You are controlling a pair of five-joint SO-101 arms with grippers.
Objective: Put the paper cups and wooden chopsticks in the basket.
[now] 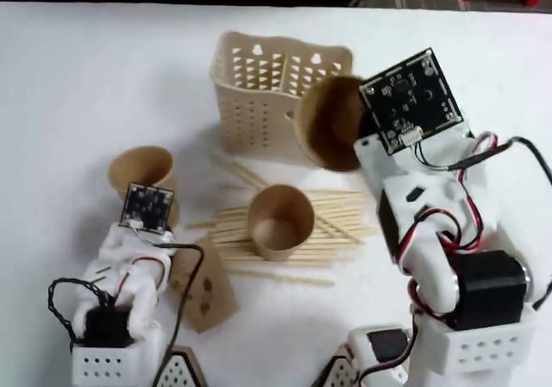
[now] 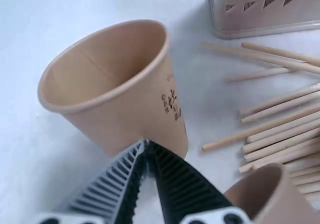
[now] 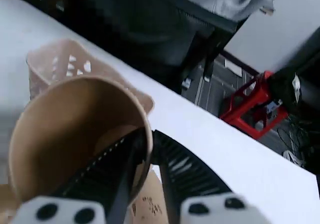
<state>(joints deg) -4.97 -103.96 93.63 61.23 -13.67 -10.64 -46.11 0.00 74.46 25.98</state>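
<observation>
The left wrist view makes plain that the left gripper (image 2: pixel 147 151) is clenched on nothing, its tips just beside an upright paper cup (image 2: pixel 112 82). From above, a second cup (image 1: pixel 280 221) stands on the scattered chopsticks (image 1: pixel 336 223), near the basket (image 1: pixel 259 94). The right wrist view shows the right gripper (image 3: pixel 148 149) pinching the rim of a third cup (image 3: pixel 70 129), one finger inside it. The high view shows that cup tilted beside the basket.
</observation>
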